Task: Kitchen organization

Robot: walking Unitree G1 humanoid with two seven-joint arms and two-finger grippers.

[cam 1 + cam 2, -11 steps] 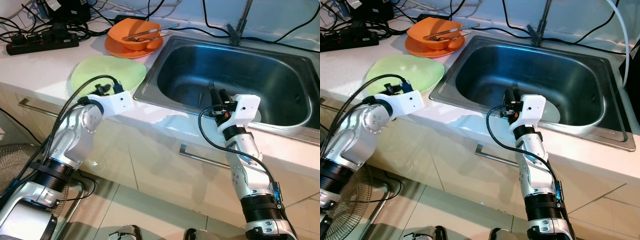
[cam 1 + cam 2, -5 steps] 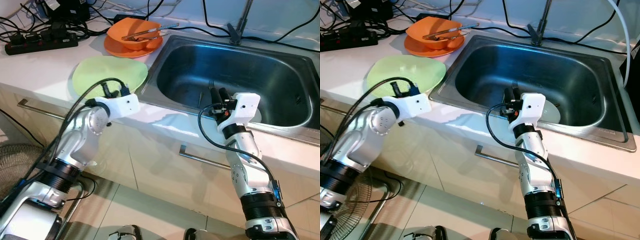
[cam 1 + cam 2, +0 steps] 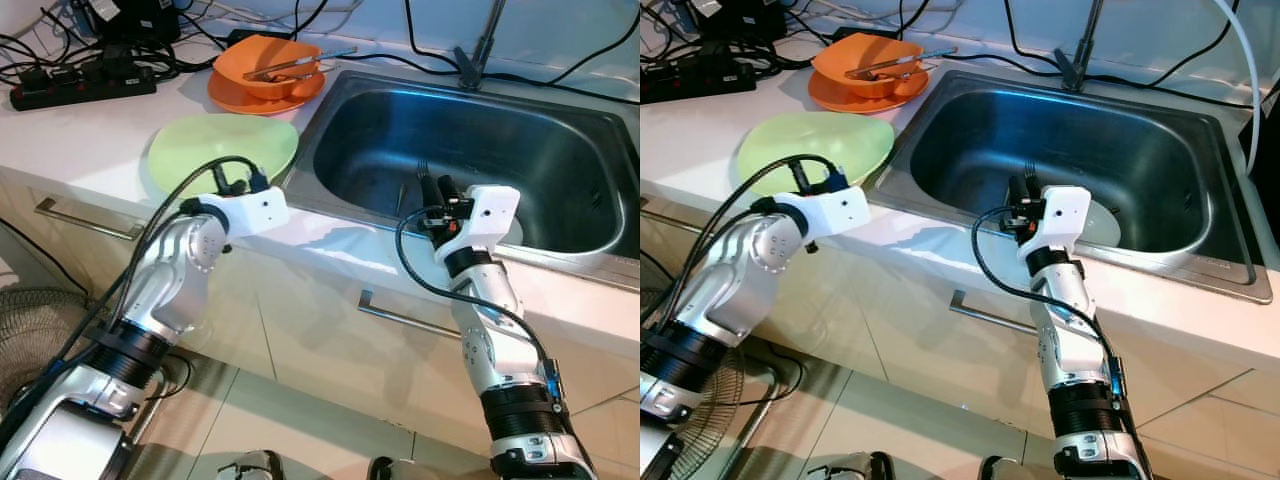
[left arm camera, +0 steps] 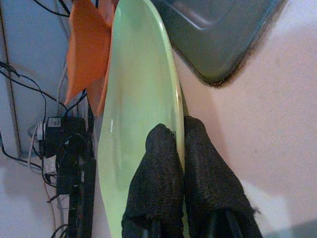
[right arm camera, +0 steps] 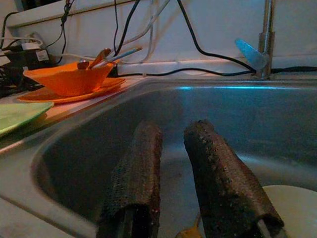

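The left tool [image 4: 181, 148] is clamped on the near rim of the green plate [image 3: 215, 150], one finger above and one below. The plate is pale green, shallow and glossy, lying on the white tabletop [image 3: 90, 130] just beside the sink [image 3: 500, 150]. The right tool [image 5: 173, 163] hangs inside the sink, fingers slightly apart, holding nothing.
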